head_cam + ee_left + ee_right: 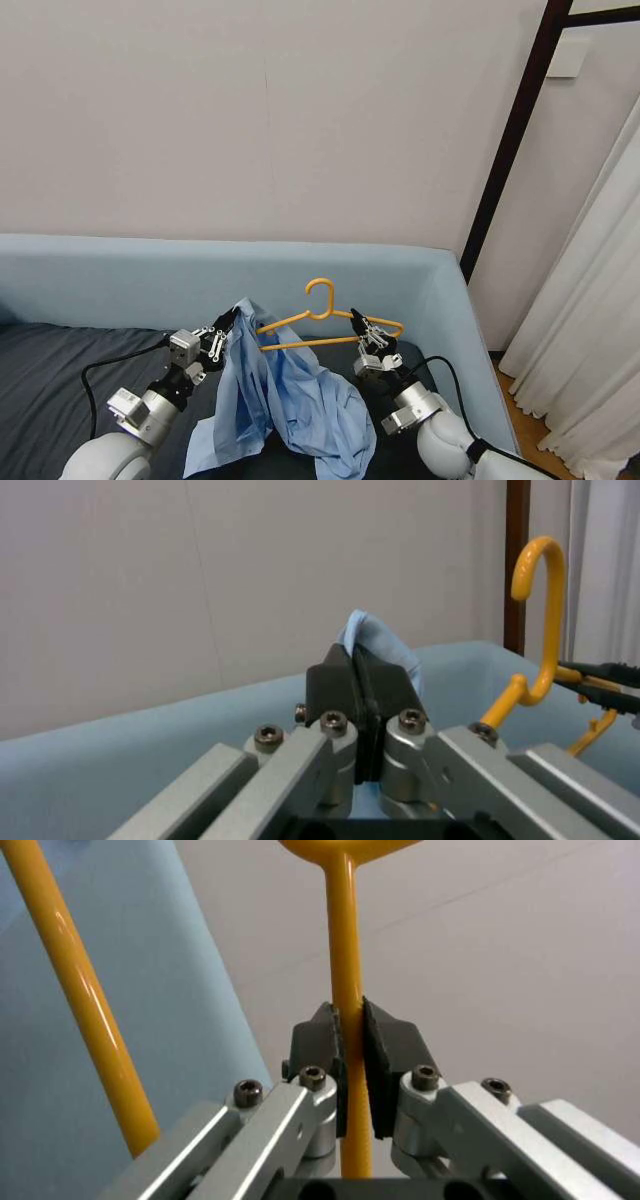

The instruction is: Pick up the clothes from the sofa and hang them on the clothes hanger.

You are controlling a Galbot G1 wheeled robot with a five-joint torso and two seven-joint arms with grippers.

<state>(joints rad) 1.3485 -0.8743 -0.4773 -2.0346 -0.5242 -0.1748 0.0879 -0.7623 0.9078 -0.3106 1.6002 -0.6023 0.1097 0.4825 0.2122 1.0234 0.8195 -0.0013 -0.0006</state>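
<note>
Fingers of the left gripper are pinched tight on a fold of the blue garment, which drapes from the yellow hanger's left end over the sofa. The hanger's bar runs sideways to the right gripper, clamped on its bare right end; the cloth seems threaded on the left end only.

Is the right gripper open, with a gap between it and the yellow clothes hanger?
No, the right gripper is shut on the yellow clothes hanger, its jaws pressed against the thin bar from both sides.
</note>
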